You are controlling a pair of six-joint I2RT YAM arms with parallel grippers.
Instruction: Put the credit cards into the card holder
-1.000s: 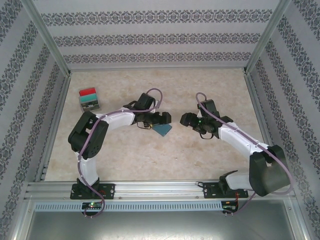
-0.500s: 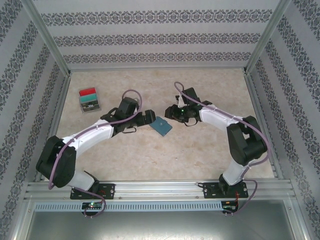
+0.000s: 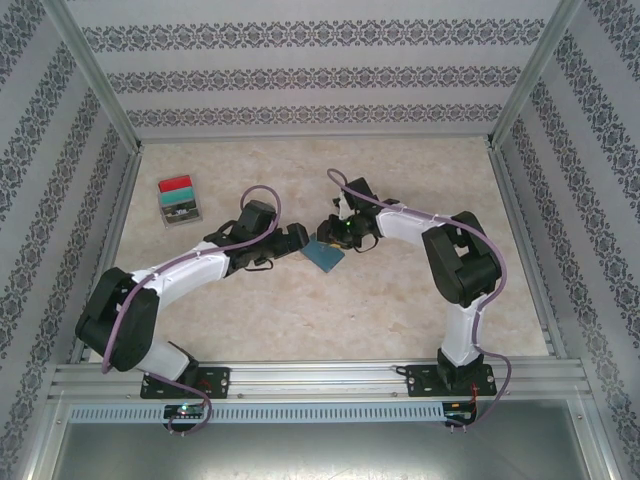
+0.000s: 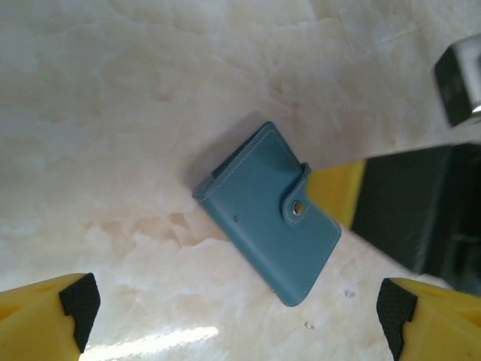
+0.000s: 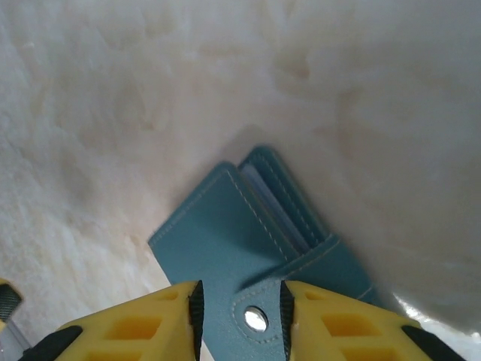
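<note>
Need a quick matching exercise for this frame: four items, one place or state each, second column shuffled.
1. teal-blue folding wallet
2. left end effector
3. right end effector
4. small clear plastic box

A. far left of the marbled table, apart from both arms
B. fingers spread wide, above the tabletop
C. fingers narrowed, one on either side of the snap tab
D. folded shut, flat mid-table between the two arms

Pairs: 1-D, 2-B, 3-C, 4-A
</note>
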